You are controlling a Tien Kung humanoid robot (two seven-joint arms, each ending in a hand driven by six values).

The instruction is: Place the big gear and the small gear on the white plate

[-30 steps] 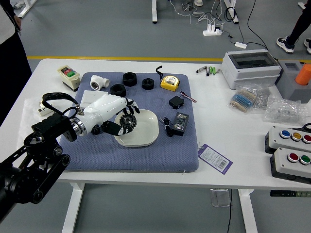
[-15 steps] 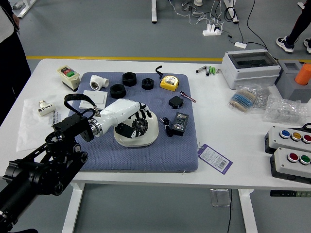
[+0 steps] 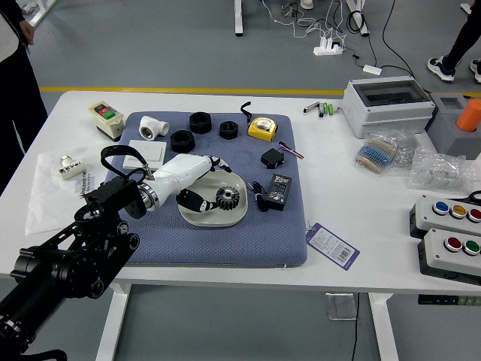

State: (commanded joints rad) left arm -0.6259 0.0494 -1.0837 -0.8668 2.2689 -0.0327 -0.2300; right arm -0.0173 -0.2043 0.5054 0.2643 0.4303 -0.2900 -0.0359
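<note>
My left hand (image 3: 215, 184) reaches over the white plate (image 3: 203, 219) with its fingers spread and holding nothing. A dark toothed gear (image 3: 228, 198) lies on the right part of the plate, just beyond the fingertips. The thumb is close to the gear's left side; whether they touch I cannot tell. The hand covers the plate's left part and some of the mat beside it. Only this one gear can be made out.
On the blue mat (image 3: 195, 252) are black rings (image 3: 183, 141), a white pipe fitting (image 3: 153, 128), a yellow tape measure (image 3: 262, 128), a black adapter (image 3: 279, 192) and its cable. Button boxes (image 3: 451, 254) stand at the right. A person (image 3: 15, 98) stands at the far left.
The left hand moved right with the gear over the plate, then opened and let it go. The gear now rests on the plate, which has shifted slightly right.
</note>
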